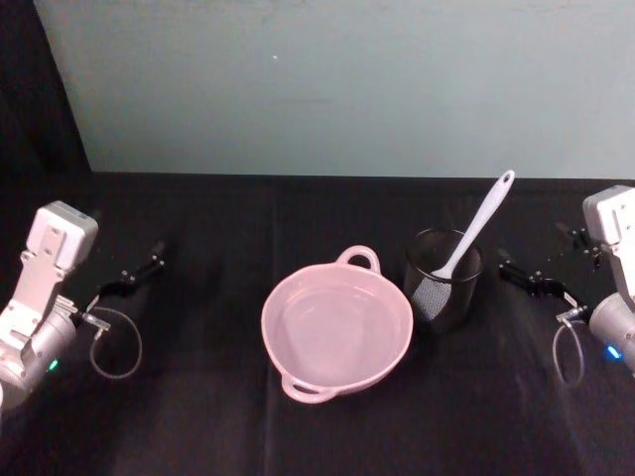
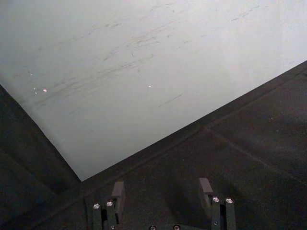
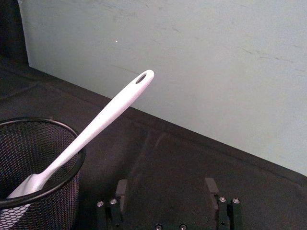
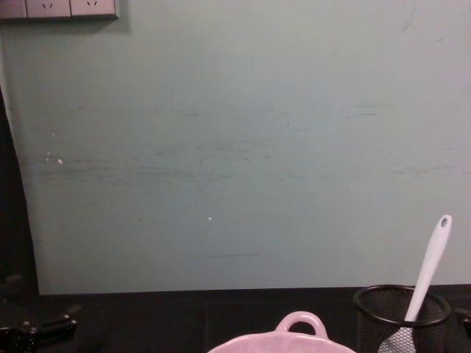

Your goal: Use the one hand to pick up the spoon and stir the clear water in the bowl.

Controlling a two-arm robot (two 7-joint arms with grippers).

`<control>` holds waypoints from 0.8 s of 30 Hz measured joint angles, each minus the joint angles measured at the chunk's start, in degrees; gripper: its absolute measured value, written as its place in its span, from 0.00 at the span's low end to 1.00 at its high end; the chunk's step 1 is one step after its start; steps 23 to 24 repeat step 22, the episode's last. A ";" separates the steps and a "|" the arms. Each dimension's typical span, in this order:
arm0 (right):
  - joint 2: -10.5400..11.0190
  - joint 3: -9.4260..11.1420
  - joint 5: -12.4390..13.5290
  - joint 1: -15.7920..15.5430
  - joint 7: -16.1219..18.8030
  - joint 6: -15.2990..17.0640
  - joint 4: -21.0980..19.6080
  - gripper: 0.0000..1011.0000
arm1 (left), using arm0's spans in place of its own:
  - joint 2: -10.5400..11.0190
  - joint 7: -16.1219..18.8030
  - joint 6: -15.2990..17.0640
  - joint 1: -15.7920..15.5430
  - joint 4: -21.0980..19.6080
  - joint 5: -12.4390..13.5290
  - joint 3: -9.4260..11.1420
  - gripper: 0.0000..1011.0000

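The white spoon stands head-down in a black wire-mesh cup, its handle leaning up toward the back right. The pale pink bowl sits at table centre, just left of the cup, with clear water in it. My right gripper hovers open to the right of the cup, apart from it. In the right wrist view its gripper holds nothing, and the spoon and the cup lie ahead and to one side. My left gripper rests open at the far left, with nothing between the fingers.
A black cloth covers the table and a pale green wall rises behind it. Grey cable loops hang by both wrists. The chest view has the bowl's loop handle, the cup and the spoon at its lower right.
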 joint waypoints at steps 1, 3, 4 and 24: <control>0.00 0.00 0.00 0.00 0.00 0.00 0.00 0.99 | 0.00 0.00 0.00 0.00 0.00 0.00 0.00 0.99; 0.00 0.00 0.00 0.00 0.00 0.00 0.00 0.99 | 0.00 0.00 0.00 0.00 0.00 0.00 0.00 0.99; 0.00 0.00 0.00 0.00 0.00 0.00 0.00 0.99 | 0.00 0.00 0.00 0.00 0.00 0.00 0.00 0.99; 0.00 0.00 0.00 0.00 0.00 0.00 0.00 0.99 | 0.00 0.00 0.00 0.00 0.00 0.00 0.00 0.99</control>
